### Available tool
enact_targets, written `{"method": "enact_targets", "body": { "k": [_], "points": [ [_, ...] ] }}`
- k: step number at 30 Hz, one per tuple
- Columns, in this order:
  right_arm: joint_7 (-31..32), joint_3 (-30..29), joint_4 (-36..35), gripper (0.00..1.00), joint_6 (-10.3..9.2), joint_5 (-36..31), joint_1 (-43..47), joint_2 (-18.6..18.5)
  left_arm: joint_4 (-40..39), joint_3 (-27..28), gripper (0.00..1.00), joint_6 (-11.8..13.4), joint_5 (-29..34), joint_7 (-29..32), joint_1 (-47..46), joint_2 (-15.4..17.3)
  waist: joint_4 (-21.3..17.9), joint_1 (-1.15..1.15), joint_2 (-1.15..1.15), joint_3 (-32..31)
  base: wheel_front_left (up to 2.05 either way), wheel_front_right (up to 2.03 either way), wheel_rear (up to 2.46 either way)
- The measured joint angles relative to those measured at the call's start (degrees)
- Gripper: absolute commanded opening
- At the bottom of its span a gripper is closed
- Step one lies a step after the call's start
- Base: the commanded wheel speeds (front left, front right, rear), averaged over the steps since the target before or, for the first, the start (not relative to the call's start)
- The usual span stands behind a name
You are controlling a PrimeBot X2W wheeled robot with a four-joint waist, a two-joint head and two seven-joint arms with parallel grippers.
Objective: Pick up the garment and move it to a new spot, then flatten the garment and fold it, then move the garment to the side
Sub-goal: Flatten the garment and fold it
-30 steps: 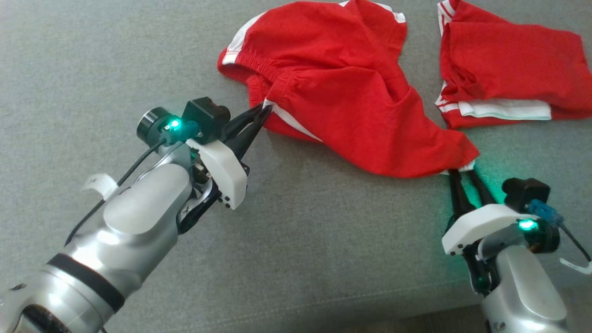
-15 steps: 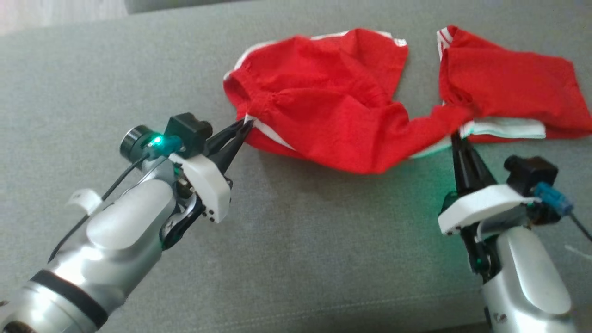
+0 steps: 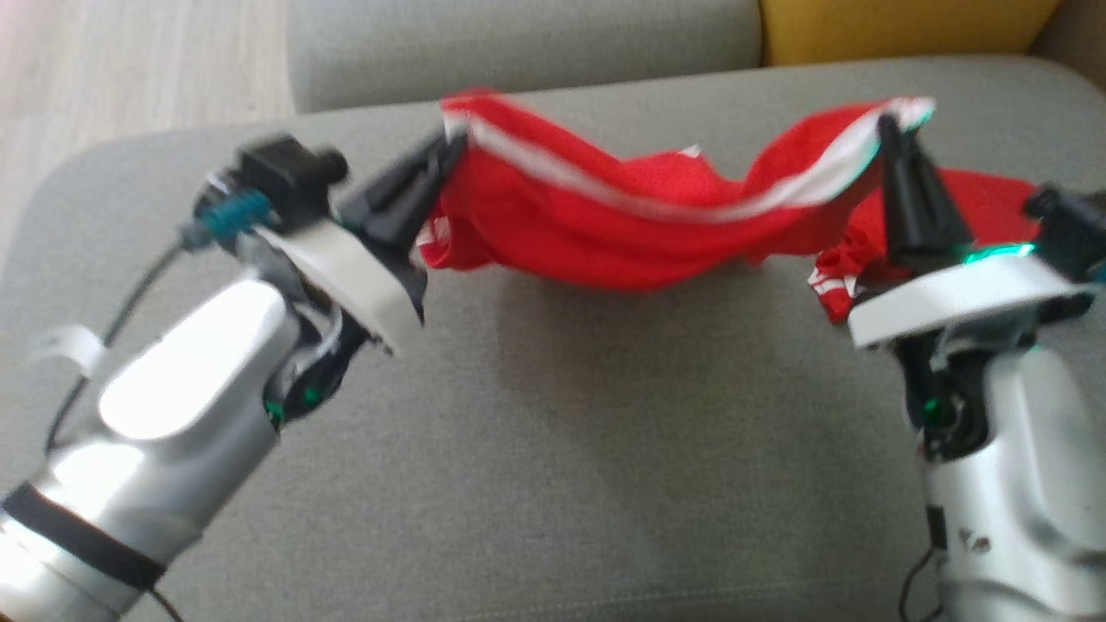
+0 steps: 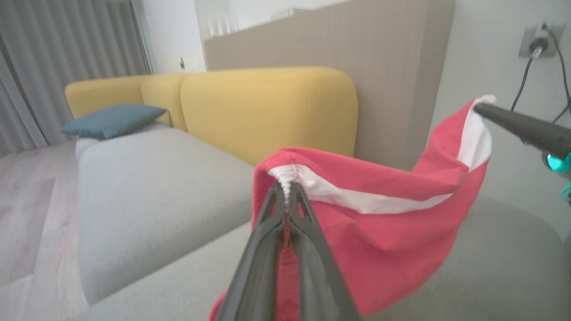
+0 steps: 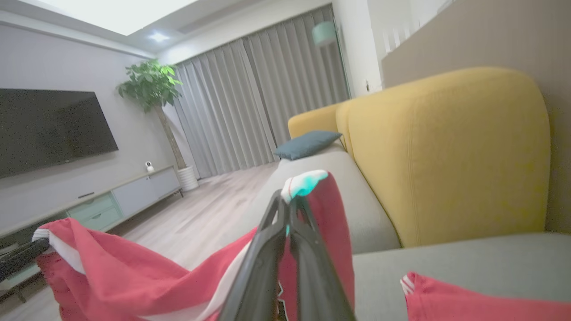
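We hold the red garment (image 3: 622,233) in the air above the grey sofa seat (image 3: 553,432). Our left hand (image 3: 449,140) and right hand (image 3: 886,123) are each pinched tight on its white-banded edge. Its long axis sags left-to-right between them, so both arms probably need to travel together.

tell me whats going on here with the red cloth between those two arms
The robot is holding a red garment stretched between its two arms over a grey sofa cushion. The left end effector is shut on one white-trimmed corner and the right end effector on another, so the cloth sags between them. A second red garment lies on the cushion by the right arm.
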Motion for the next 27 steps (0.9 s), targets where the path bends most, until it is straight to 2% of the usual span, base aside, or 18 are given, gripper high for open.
{"method": "enact_targets", "body": {
  "k": [4, 8, 14, 18, 23, 27],
  "points": [
    [2.0, -1.0, -0.8, 0.0, 0.0, 0.0, -2.0, -0.1, -4.3, 4.1, 0.0, 2.9, -2.4, -0.1, -1.4, 0.5, 0.5, 0.0, 0.0, -2.2, 0.0, 0.0, 0.0],
    [2.6, 0.3, -0.9, 0.0, 0.0, -0.2, -1.2, 0.0, -6.6, 3.9, 0.0, 4.0, -2.1, -0.1, -1.4, 0.8, 1.0, 0.0, 0.0, -3.7, 0.0, 0.0, 0.0],
    [1.6, -2.1, -1.7, 0.0, 0.0, 2.2, -0.8, 0.0, -9.6, 5.1, 0.0, 6.8, -2.8, -0.1, -0.1, 1.2, 1.4, 0.0, 0.0, -5.3, 0.0, 0.0, 0.0],
    [3.7, -3.7, -3.8, 0.0, 0.0, 4.1, 3.1, 0.0, -13.3, 5.6, 0.0, 7.9, -3.8, 0.5, 2.2, 2.8, 1.9, 0.0, 0.0, -5.8, 0.0, 0.0, 0.0],
    [7.4, -5.5, -5.5, 0.0, 0.0, 4.0, 3.4, 0.0, -15.5, 6.4, 0.0, 8.8, -4.9, 3.2, 2.6, 5.3, 1.9, 0.0, 0.0, -4.6, 0.0, 0.0, 0.0],
    [10.9, -4.9, -3.9, 0.0, 0.0, 1.5, -4.9, 0.0, -13.6, 8.0, 0.0, 7.2, -7.5, 6.9, -0.8, 6.0, 1.5, 0.0, 0.0, -1.9, 0.0, 0.0, 0.0]
  ]
}}
